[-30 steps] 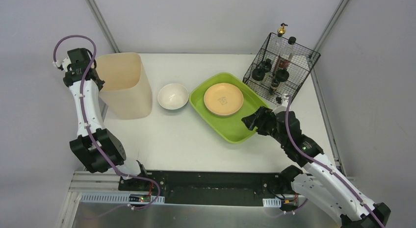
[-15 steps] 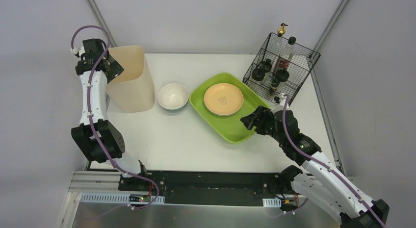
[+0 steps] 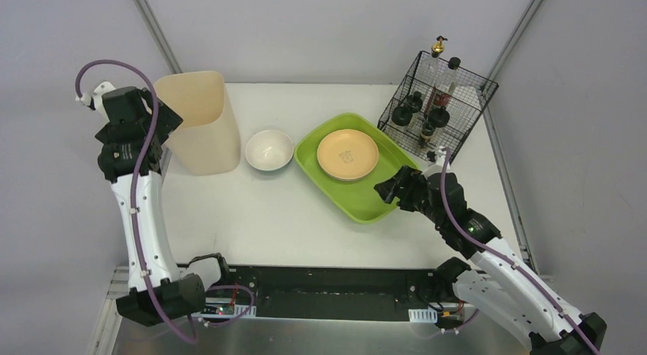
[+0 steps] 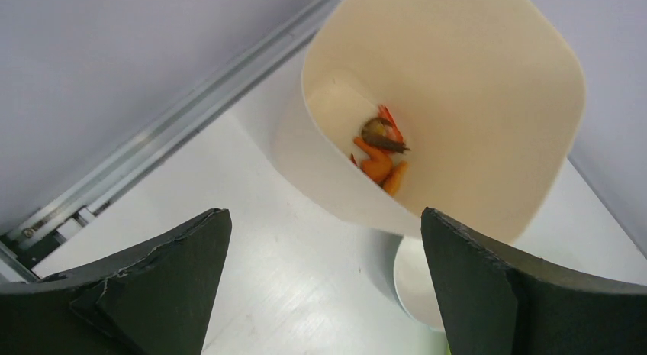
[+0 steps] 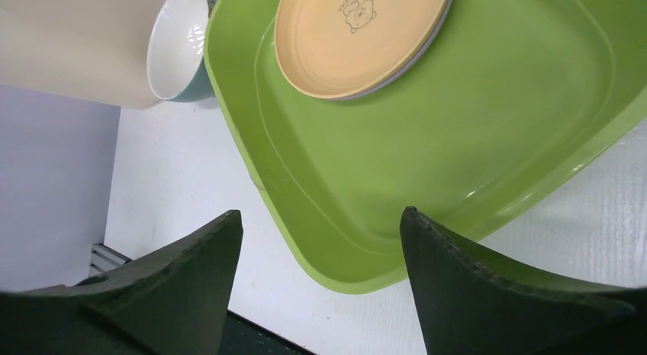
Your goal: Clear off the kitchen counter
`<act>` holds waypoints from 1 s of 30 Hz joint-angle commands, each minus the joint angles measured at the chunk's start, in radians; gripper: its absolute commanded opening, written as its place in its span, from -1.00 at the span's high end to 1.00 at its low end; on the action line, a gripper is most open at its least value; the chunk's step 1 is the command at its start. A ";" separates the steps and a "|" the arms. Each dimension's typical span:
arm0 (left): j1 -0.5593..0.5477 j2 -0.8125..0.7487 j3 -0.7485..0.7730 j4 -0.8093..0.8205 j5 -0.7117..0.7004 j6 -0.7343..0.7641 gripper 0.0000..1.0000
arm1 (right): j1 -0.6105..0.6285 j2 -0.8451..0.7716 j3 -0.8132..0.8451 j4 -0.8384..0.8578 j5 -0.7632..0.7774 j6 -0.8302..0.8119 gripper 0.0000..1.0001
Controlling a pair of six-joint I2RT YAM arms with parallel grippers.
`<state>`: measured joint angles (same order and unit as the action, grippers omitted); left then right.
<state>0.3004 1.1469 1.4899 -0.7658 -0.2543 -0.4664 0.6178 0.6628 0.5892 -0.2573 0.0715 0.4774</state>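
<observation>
The kitchen counter is a white tabletop. On its left stands a tall beige bin with orange food scraps at the bottom. My left gripper hovers open and empty beside the bin's left rim; in the left wrist view the left gripper looks down at the bin. A white bowl sits mid-counter. An orange plate lies in the green tray. My right gripper is open, empty, over the tray's near corner.
A black wire basket holding bottles stands at the back right corner. Grey metal framing edges the counter. The bowl sits between bin and tray, close to both.
My left gripper went from shut to wide open, and its arm swung toward the bin, then back left and higher. The bin shifted slightly. The right gripper opened a little.
</observation>
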 commanded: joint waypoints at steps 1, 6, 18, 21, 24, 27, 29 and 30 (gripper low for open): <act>-0.017 -0.089 -0.098 -0.021 0.179 -0.056 -0.98 | 0.006 0.022 0.059 -0.051 0.007 -0.034 -0.58; -0.100 -0.192 -0.181 -0.030 0.327 -0.079 -0.98 | 0.005 0.021 0.064 -0.052 0.015 -0.039 -0.60; -0.512 -0.234 -0.384 -0.026 0.116 -0.230 -0.98 | 0.005 0.035 0.064 -0.030 0.032 -0.016 -0.61; -0.616 -0.186 -0.421 0.009 0.018 -0.262 -0.98 | 0.006 0.038 0.062 -0.029 0.034 -0.011 -0.61; -0.658 -0.152 -0.451 0.050 -0.018 -0.305 -0.98 | 0.006 0.031 0.056 -0.030 0.036 -0.008 -0.61; -0.674 -0.127 -0.487 0.103 -0.052 -0.346 -0.98 | 0.005 0.022 0.042 -0.020 0.042 -0.006 -0.61; -0.676 -0.101 -0.504 0.133 -0.068 -0.372 -0.98 | 0.005 0.020 0.032 -0.009 0.044 -0.005 -0.61; -0.676 -0.086 -0.513 0.148 -0.072 -0.385 -0.98 | 0.005 0.022 0.027 -0.005 0.047 -0.005 -0.61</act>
<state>-0.3672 1.0302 1.0008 -0.7101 -0.2409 -0.7681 0.6178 0.6975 0.6132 -0.3023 0.0944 0.4629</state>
